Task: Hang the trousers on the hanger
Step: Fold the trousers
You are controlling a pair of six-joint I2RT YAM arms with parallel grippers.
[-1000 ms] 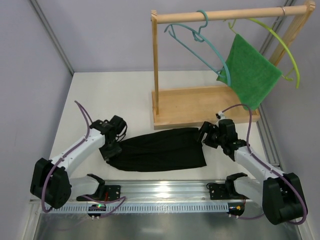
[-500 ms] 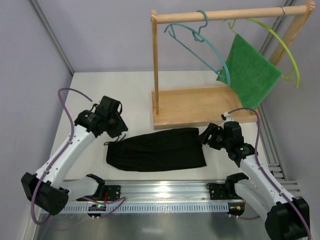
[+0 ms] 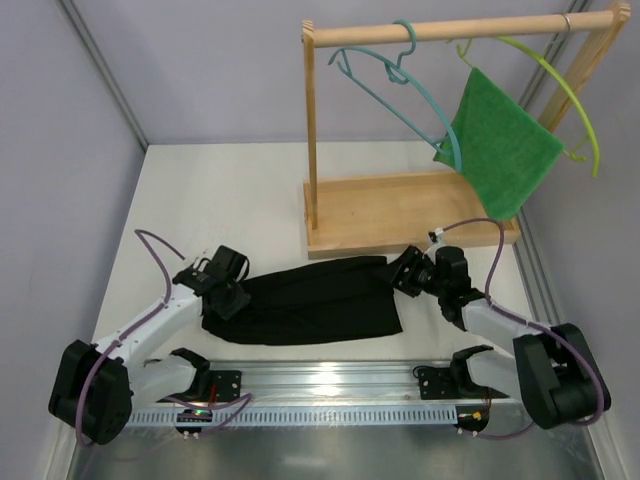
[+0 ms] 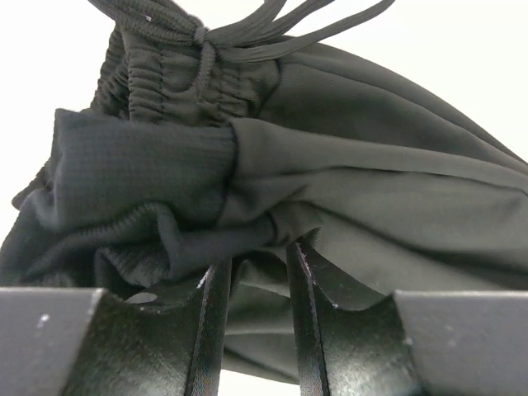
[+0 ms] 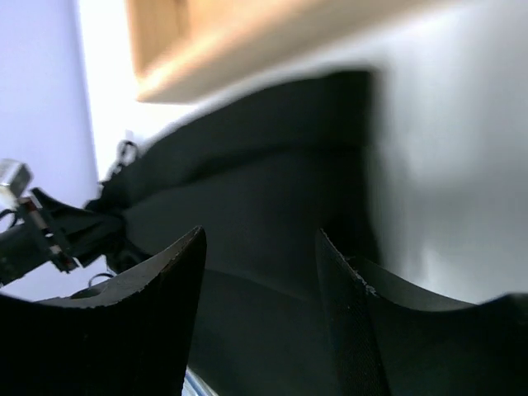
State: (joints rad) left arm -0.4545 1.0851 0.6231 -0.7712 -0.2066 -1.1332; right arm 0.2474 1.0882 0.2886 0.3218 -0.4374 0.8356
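Observation:
The black trousers (image 3: 305, 300) lie folded flat on the white table, waistband to the left. My left gripper (image 3: 228, 295) is down at that waistband end. In the left wrist view its fingers (image 4: 257, 254) stand a little apart with gathered waistband fabric (image 4: 165, 173) lying in and over the gap. My right gripper (image 3: 405, 275) sits low at the leg end, open, both fingers (image 5: 259, 235) spread over the dark cloth (image 5: 264, 157). The teal hanger (image 3: 400, 95) hangs bare from the wooden rail at the back.
The wooden rack's base (image 3: 400, 210) lies just behind the trousers and shows in the right wrist view (image 5: 247, 33). A yellow-green hanger (image 3: 570, 90) carrying a green cloth (image 3: 500, 145) hangs at the rack's right. An aluminium rail (image 3: 330, 385) runs along the near edge.
My left arm rose and swung back, then dropped onto the waistband with its fingers narrowing. The right gripper slid left onto the leg end, narrowing too; that edge of the trousers shifted slightly left.

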